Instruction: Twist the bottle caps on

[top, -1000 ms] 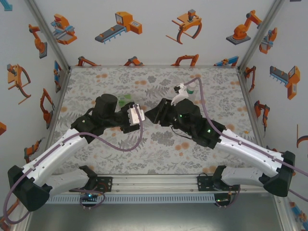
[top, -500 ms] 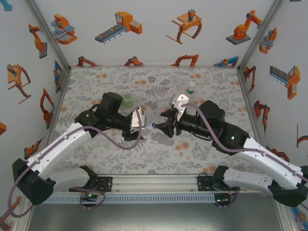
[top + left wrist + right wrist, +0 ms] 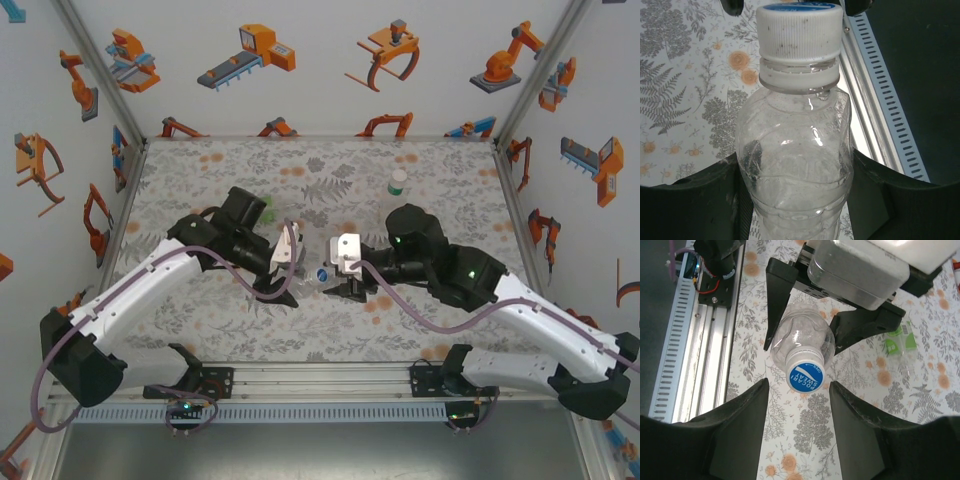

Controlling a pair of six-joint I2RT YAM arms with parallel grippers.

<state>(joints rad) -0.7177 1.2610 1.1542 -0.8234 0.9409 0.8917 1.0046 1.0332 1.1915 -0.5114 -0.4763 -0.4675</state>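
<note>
A clear plastic bottle (image 3: pixel 795 165) stands upright in the middle of the left wrist view, clamped at its lower body between the dark jaws of the left gripper (image 3: pixel 795 210), whose fingers (image 3: pixel 690 200) press its sides from left and right. The wall of the bottle is dented and creased above the grip. A white ribbed cap (image 3: pixel 800 35) with a blue top sits on the neck, with a white collar ring just beneath it. Two dark tips (image 3: pixel 732 5) flank the cap at the upper edge; contact cannot be judged. Behind lies the tabletop (image 3: pixel 685 100), printed with grey ferns and orange flowers, and to the right a slotted metal rail (image 3: pixel 875 125).
</note>
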